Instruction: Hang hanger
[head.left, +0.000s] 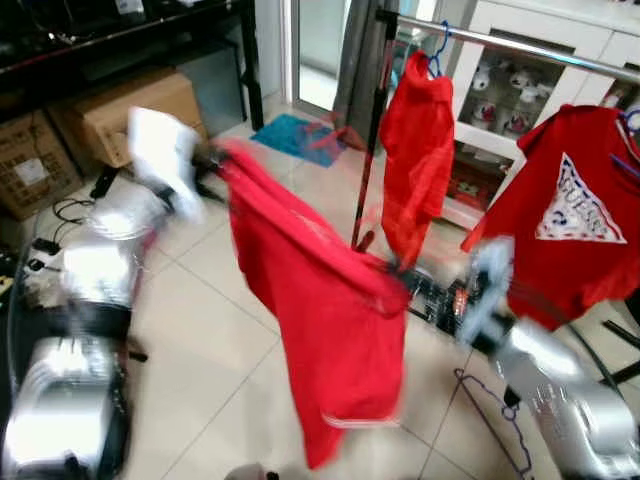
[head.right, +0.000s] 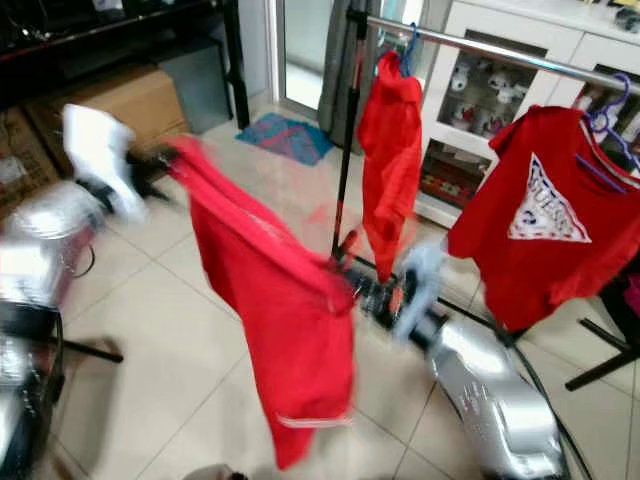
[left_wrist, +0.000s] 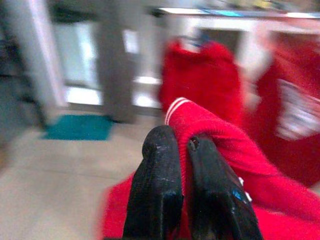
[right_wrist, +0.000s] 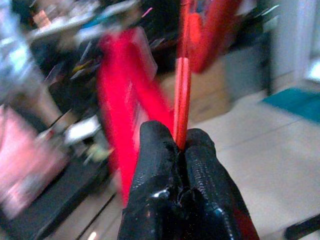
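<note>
Between my two grippers hung a red shirt (head.left: 330, 330), stretched slantwise and blurred. My left gripper (left_wrist: 181, 145) had its fingers pinched nearly shut on a ribbed red edge of the cloth, which bulged over the fingertips and fell away behind them. My right gripper (right_wrist: 178, 145) was pressed shut on a thin red strip rising straight up from its tips. I could not make out whether there was a hanger inside the shirt itself; the blur left that unclear. Beyond the fingers stood the rail (head.left: 520, 45), already carrying a second red shirt (head.left: 415, 150) on a blue hanger (head.left: 437, 50) and a printed red shirt (head.left: 570, 220) further along.

My worry was the grip: the left pinch held just an edge of the cloth, so a quick swing toward the rail could pull the fabric free. I also judged that the trailing hem could snag the rail's upright post (head.left: 370, 140), and a hurried lift might knock the hung shirts.
</note>
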